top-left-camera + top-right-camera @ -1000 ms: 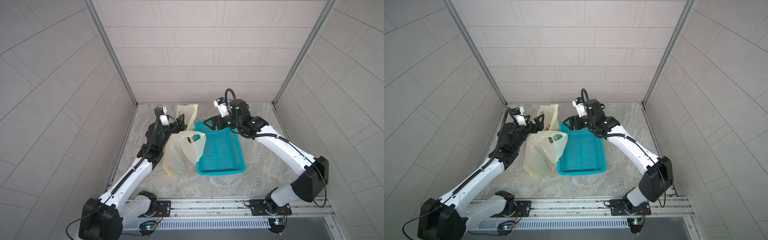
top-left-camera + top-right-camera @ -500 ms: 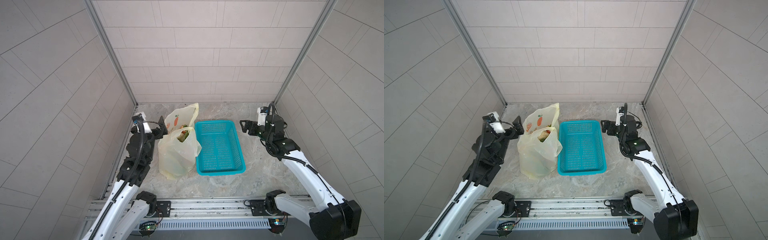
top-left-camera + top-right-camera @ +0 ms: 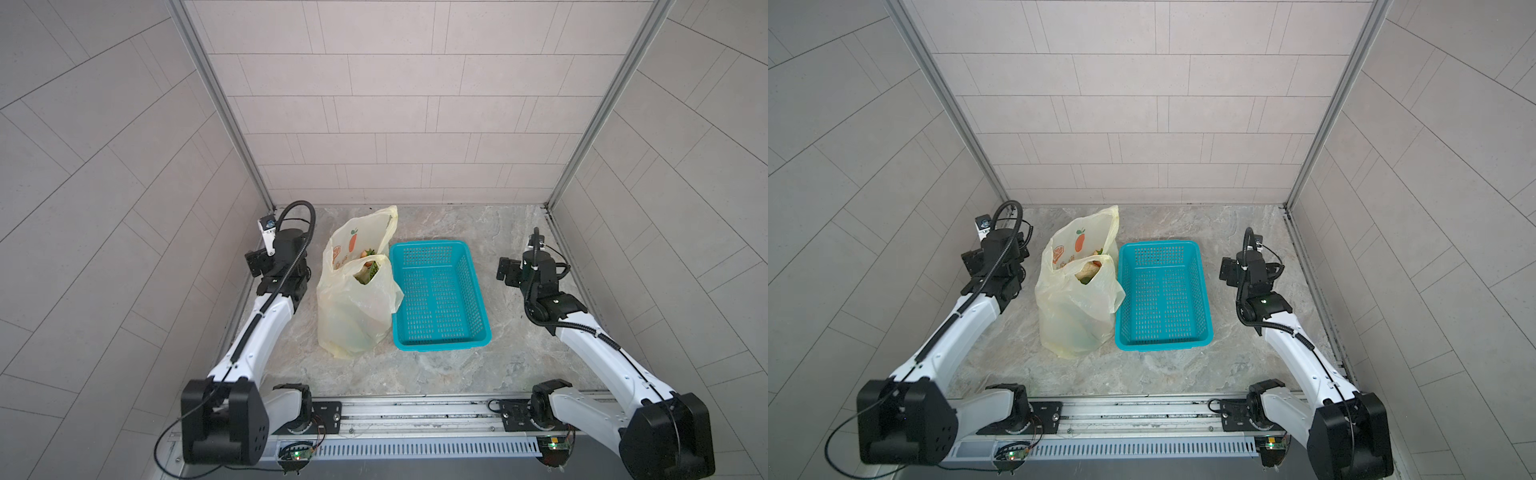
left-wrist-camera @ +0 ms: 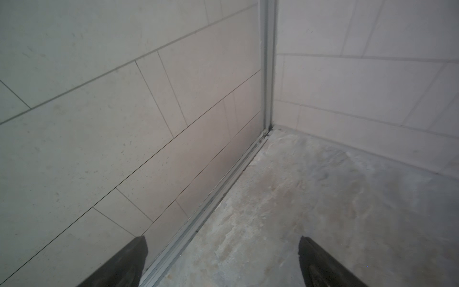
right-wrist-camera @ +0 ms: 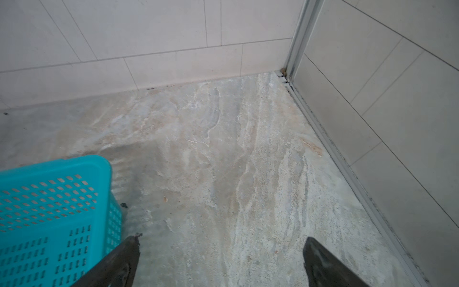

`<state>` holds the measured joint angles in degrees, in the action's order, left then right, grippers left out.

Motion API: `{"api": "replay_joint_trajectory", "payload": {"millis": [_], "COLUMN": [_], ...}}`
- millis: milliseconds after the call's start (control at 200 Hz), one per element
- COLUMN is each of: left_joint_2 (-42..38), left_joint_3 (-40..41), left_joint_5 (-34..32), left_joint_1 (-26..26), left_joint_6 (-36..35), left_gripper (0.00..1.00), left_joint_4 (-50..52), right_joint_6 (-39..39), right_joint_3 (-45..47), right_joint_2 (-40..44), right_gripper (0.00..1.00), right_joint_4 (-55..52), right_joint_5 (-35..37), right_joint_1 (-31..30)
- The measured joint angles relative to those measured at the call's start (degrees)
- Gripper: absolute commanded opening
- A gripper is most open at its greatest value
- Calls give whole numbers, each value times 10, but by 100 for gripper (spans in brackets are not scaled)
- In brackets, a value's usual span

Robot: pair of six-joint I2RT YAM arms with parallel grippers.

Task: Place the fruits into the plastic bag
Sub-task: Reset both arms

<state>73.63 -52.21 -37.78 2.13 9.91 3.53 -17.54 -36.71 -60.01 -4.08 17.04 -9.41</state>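
The thin pale-yellow plastic bag (image 3: 353, 307) stands mouth up, just beside the teal plastic basket (image 3: 440, 343). Red and green fruits (image 3: 369, 269) peek out of it. The left gripper (image 4: 223, 261) is nearer the bag. The right gripper (image 5: 221, 261) sits beyond the basket. The 2 are wide open, holding nothing.

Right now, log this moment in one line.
fruits: in plastic bag | teal basket: empty | left jaws: open, empty | right jaws: open, empty
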Motion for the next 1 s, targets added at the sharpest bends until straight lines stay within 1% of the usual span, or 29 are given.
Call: {"api": "replay_joint_trajectory", "payload": {"millis": [95,140,185,295,355,440,540,651,751,816,906,1001], "left_joint_2": [59,67,64,43,42,53,73,92,95,95,95,96], "left_joint_3": [-19,-9,10,93,121,130,132,161,198,214,227,228], "left_joint_5": [-13,-24,-29,-21,-13,6,19,27,55,73,95,108], "left_joint_1": [53,68,72,59,49,38,21,-6,-23,-24,-24,-24], "left_joint_6": [36,42,46,37,36,36,32,11,-19,-33,-47,-57], "left_gripper": [100,100,100,100,100,100,100,100,100,100,100,100], "left_joint_4": [31,36,33,-10,-15,-21,-42,-113,-179,-219,-270,-300], "right_joint_6": [7,10,11,31,38,42,64,91,117,128,132,127], "right_joint_3": [66,102,127,147,145,147,151,160,177,182,173,155], "right_joint_2": [7,14,20,17,3,-34,-93,-126,-155,-176,-195,-206], "right_gripper": [99,99,99,99,99,99,99,99,99,99,99,99], "right_joint_4": [43,71,83,123,147,179,228,295,389,433,446,452], "right_joint_5": [33,46,59,81,99,118,129,129,104,65,4,-54], "right_joint_1": [0,0,1,1,1,1,-2,-4,10,29,60,94]}}
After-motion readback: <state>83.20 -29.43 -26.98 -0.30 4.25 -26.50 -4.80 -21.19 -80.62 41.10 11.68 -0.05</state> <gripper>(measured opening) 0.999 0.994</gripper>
